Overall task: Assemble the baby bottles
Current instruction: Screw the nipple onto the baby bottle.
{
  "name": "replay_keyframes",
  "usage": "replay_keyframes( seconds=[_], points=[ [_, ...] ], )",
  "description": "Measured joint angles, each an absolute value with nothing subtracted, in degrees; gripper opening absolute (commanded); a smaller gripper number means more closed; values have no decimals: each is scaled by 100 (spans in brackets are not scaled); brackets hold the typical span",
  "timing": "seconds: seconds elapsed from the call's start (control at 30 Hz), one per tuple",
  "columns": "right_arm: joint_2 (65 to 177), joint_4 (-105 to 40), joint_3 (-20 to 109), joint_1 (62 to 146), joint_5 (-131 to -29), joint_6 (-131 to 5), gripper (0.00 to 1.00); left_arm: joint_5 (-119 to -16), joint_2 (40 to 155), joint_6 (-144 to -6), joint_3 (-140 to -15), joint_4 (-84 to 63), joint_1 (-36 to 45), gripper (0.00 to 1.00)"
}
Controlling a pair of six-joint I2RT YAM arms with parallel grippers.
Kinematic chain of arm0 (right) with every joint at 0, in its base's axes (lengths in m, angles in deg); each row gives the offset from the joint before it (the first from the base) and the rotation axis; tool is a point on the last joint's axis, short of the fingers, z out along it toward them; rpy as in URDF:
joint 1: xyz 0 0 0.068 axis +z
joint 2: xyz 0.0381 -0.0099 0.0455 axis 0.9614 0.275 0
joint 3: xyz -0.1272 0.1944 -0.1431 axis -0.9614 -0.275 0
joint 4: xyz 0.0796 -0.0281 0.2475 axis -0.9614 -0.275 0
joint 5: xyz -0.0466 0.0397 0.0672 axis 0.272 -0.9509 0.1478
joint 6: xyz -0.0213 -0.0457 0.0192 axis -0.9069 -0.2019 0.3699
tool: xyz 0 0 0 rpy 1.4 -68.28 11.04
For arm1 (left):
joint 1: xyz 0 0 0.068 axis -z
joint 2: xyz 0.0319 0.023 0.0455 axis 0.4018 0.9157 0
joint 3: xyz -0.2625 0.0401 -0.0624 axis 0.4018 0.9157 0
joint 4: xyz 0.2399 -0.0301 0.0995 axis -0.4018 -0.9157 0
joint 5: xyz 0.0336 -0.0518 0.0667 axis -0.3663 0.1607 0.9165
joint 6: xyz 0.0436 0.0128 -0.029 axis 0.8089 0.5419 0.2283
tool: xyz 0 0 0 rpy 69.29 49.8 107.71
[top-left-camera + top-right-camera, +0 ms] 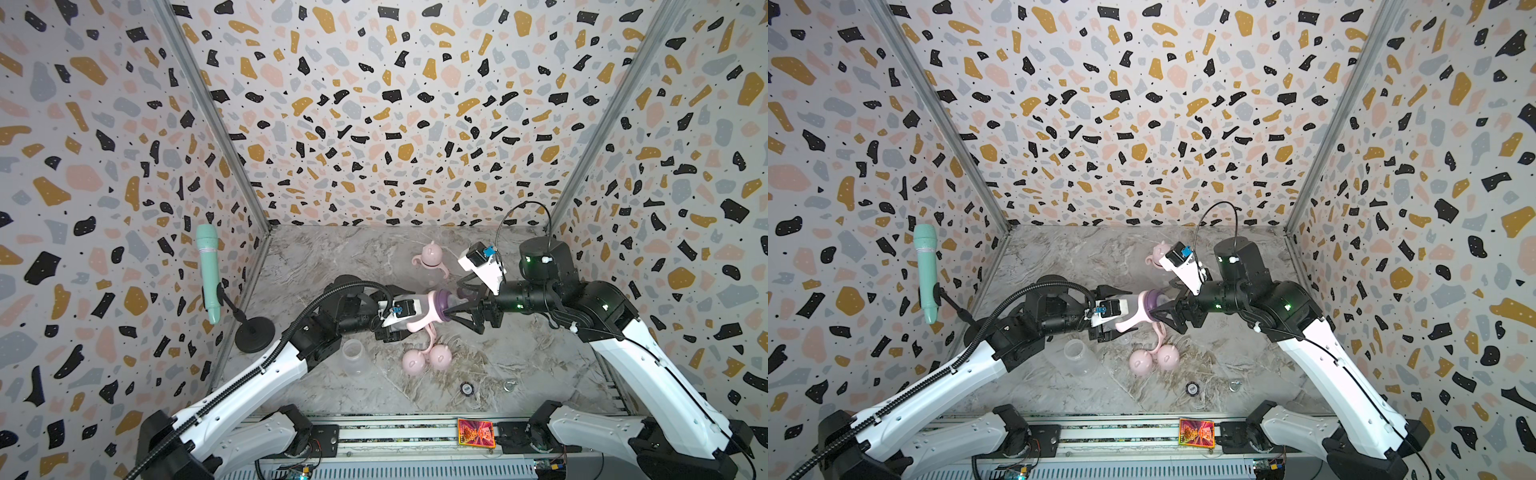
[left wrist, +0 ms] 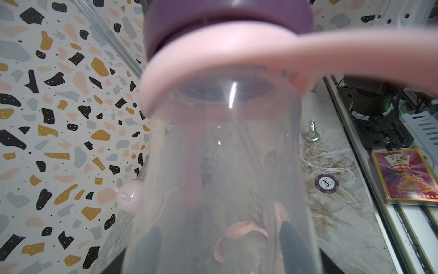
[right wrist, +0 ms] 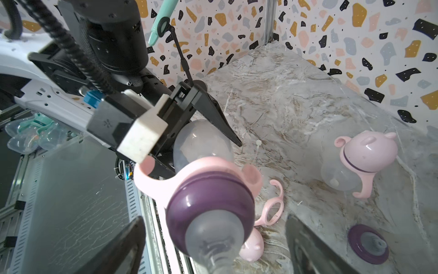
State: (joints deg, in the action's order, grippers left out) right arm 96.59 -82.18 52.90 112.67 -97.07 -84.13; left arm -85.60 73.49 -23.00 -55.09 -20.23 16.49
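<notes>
**Both arms, held bottle, loose parts.** My left arm (image 1: 249,374) and right arm (image 1: 648,361) reach in from the near edge and meet over the middle of the marble table (image 1: 540,361). The forearms are near level and the grippers face each other.

My left gripper (image 2: 220,234) is clamped across the clear body of the held bottle (image 3: 201,142), which is carried on its side, clear of the table. Its pink handle ring (image 3: 213,166) and purple collar (image 3: 208,197) are fitted. Its teat (image 3: 213,237) points into my right gripper (image 3: 214,220), whose jaws stand wide on either side of the teat, apart from it.

Near the back wall the capped bottle (image 1: 432,259) stands complete. The bare bottle (image 1: 355,357) rests just beside my left forearm.

On the table below the held bottle lie one dome cap (image 1: 413,361) beside a second dome cap (image 1: 440,357), a loose handle ring (image 3: 272,208) and a loose collar (image 3: 368,244).

At the near edge, the print on the card pack (image 2: 403,175) is too blurred to read. The poker chip (image 2: 326,182) reads "500".
</notes>
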Motion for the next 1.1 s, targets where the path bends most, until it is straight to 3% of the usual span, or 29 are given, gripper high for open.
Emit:
replay_keyframes(
  seconds=[0.4, 0.8, 0.9, 1.1],
  points=[
    [9556, -8111, 4881, 11527, -9670, -8684, 89, -8894, 7467, -2383, -5654, -2207, 1623, 0],
    [9506, -7923, 4846, 11538, -9563, -8749, 69, -8949, 7574, -2389, -5676, -2309, 1619, 0],
    [9508, -7906, 4820, 11538, -9576, -8745, 69, -8931, 7579, -2385, -5676, -2375, 1610, 0],
    [9578, -7884, 4693, 11540, -9692, -8721, 82, -8968, 7577, -2348, -5676, -2390, 1612, 0]
  ],
)
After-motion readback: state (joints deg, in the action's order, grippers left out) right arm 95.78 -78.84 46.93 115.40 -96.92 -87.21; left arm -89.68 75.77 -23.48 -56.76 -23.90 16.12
